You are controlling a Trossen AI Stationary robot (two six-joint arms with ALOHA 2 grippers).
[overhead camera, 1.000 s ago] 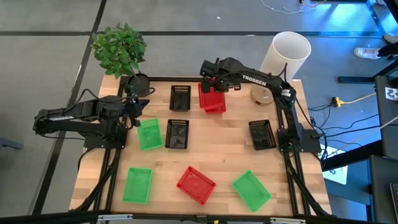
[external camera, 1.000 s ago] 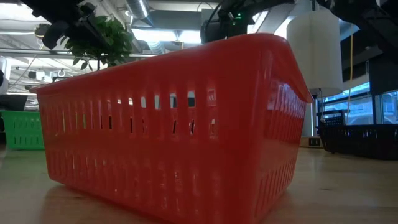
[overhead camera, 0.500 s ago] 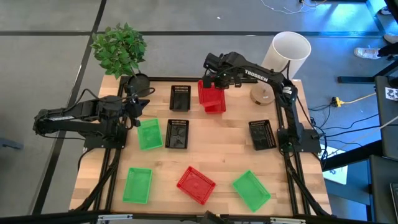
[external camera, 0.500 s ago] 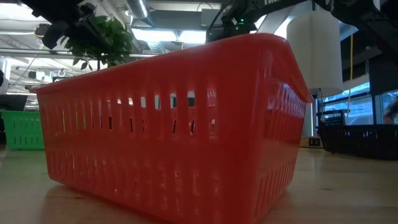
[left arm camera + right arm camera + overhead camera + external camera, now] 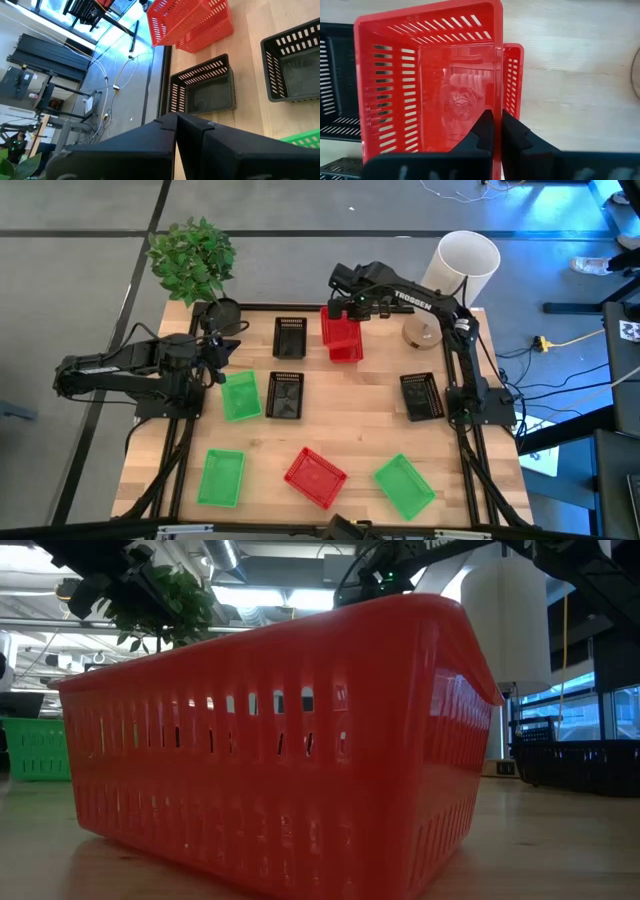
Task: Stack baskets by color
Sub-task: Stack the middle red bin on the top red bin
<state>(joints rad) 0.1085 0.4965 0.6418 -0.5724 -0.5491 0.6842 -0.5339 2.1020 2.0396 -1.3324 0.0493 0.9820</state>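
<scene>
My right gripper [image 5: 341, 304] [image 5: 497, 120] is shut on a red basket [image 5: 338, 326] [image 5: 427, 75] over a second red basket [image 5: 348, 350] [image 5: 512, 75] that stands on the far middle of the table. A third red basket [image 5: 315, 477] [image 5: 300, 740] sits near the front edge. Three green baskets [image 5: 240, 395] [image 5: 221, 477] [image 5: 404, 486] and three black baskets [image 5: 290, 337] [image 5: 285, 395] [image 5: 421, 396] stand singly on the table. My left gripper [image 5: 216, 362] [image 5: 176, 117] waits shut at the left, above the table, holding nothing. My right gripper pinches one long side wall of the red basket at its rim [image 5: 498, 97], one finger [image 5: 482, 127] inside the basket and one [image 5: 516, 131] outside. The fingers point down from above. The basket hangs open side up, tilted, over the lower red basket [image 5: 212, 31].
A potted plant [image 5: 195, 260] stands at the far left corner and a tall white lampshade [image 5: 462, 265] at the far right. A round wooden disc [image 5: 422, 332] lies by the lampshade. Bare wood shows in the middle of the table [image 5: 350, 420].
My right gripper has carried the red basket a little toward the table's right edge and turned it slightly, so it lines up more squarely over the red basket below. The fingers have stayed shut on it.
</scene>
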